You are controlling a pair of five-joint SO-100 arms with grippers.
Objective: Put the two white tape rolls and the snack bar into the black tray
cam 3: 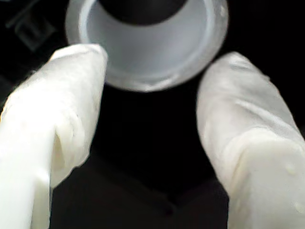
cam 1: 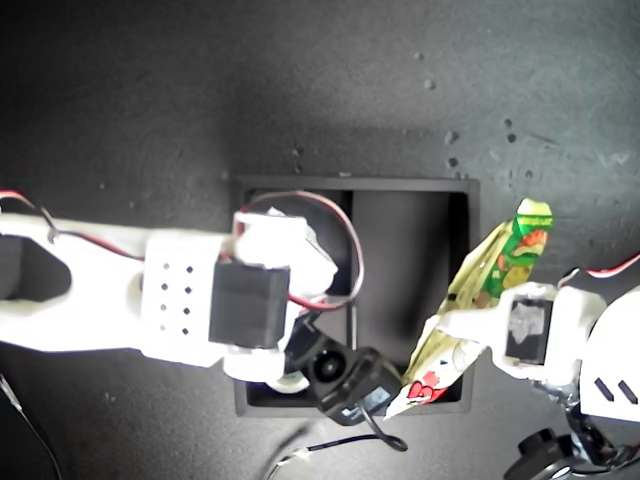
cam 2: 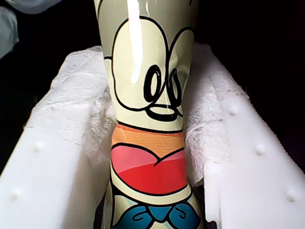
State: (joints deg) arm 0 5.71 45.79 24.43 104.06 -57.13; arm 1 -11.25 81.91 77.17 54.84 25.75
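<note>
White and green, the snack bar (cam 1: 478, 300) sits pinched between the closed jaws of my first gripper (cam 1: 455, 335), tilted over the black tray (cam 1: 410, 190) at its right edge in the exterior view. My second gripper (cam 3: 150, 119) hangs over the tray's left side in that view, jaws parted and holding nothing, with one white tape roll (cam 3: 147, 52) lying just beyond the fingertips (cam 3: 76, 71) on the tray's floor.

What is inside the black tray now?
In the exterior view the black tray's long compartment looks bare where it shows. The snack bar, held in my first claw, crosses the tray's rim. An arm covers the small compartments; the second wrist view shows one white tape roll.
</note>
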